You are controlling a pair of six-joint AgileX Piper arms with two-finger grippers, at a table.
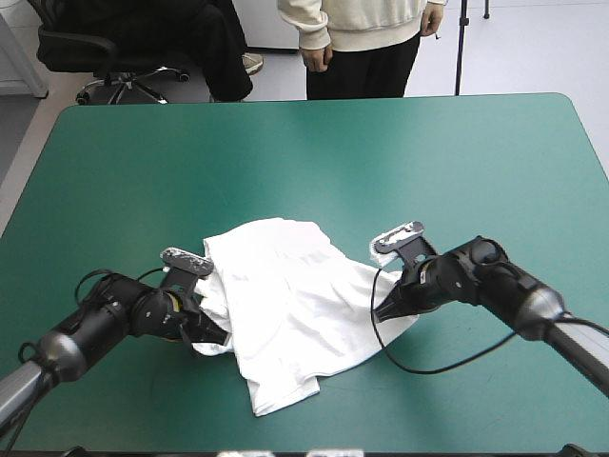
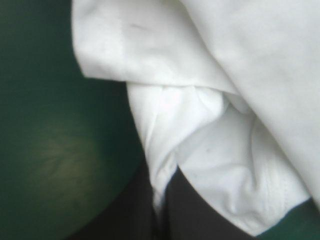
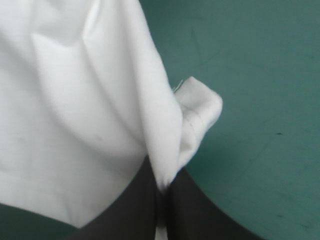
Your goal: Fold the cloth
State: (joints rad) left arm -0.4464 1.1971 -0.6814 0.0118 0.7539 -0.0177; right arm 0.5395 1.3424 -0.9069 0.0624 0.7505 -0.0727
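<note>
Jaws of the black-finned left gripper [image 2: 160,200] and right gripper [image 3: 161,195] pinch opposite sides of the crumpled white fabric T-shirt [image 1: 285,305], lower centre, presumably to spread it.

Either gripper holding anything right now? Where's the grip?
Both hold the T-shirt. The left gripper pinches a bunched fold at its left edge, the right gripper a fold at its right edge.

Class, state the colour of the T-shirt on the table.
Plain white; the T-shirt shows best in the high view.
</note>
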